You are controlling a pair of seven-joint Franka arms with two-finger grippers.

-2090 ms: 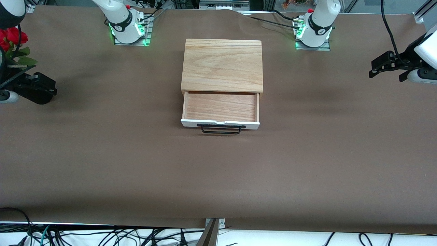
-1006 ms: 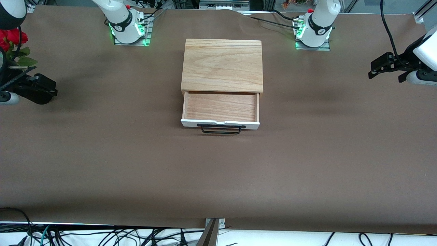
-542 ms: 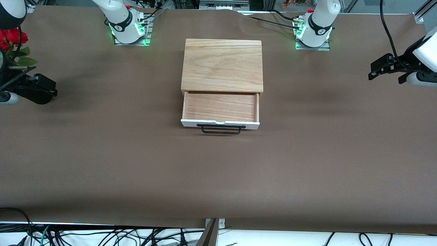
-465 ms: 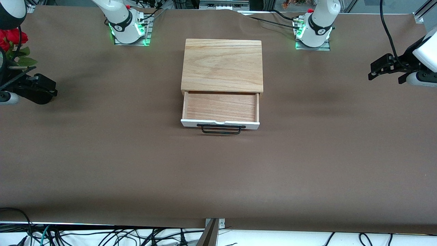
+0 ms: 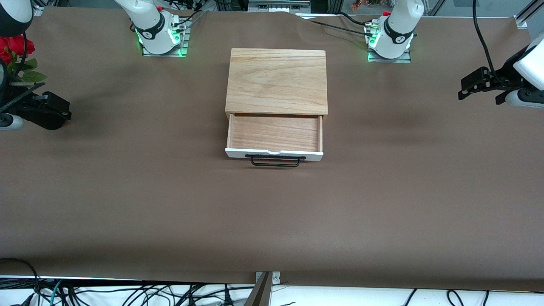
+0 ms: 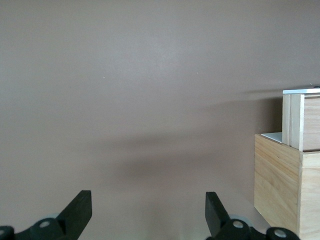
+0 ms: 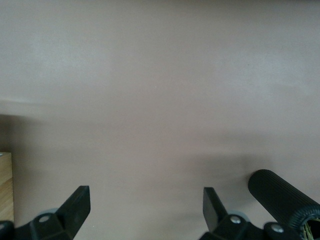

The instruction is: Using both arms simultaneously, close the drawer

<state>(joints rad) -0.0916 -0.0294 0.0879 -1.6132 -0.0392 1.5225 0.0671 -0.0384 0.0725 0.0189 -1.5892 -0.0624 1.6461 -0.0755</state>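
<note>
The drawer [image 5: 274, 132] stands pulled out of the light-wood box [image 5: 277, 80] in the middle of the table. Its white front panel [image 5: 274, 154] and black wire handle [image 5: 275, 161] face the front camera. My left gripper [image 5: 464, 87] hovers over the left arm's end of the table, well away from the box. It is open and empty in the left wrist view [image 6: 147, 210], where the box [image 6: 280, 185] and the drawer's side [image 6: 297, 120] show. My right gripper [image 5: 63, 114] hovers over the right arm's end, open and empty [image 7: 145, 202].
Red flowers [image 5: 12, 49] with green leaves stand at the right arm's end of the table. A black ribbed cylinder [image 7: 280, 195] shows in the right wrist view. The brown table cover [image 5: 272, 212] spreads wide between the drawer's front and the front edge.
Both grippers have shifted only slightly at the table's ends. The drawer has not moved and stays pulled out.
</note>
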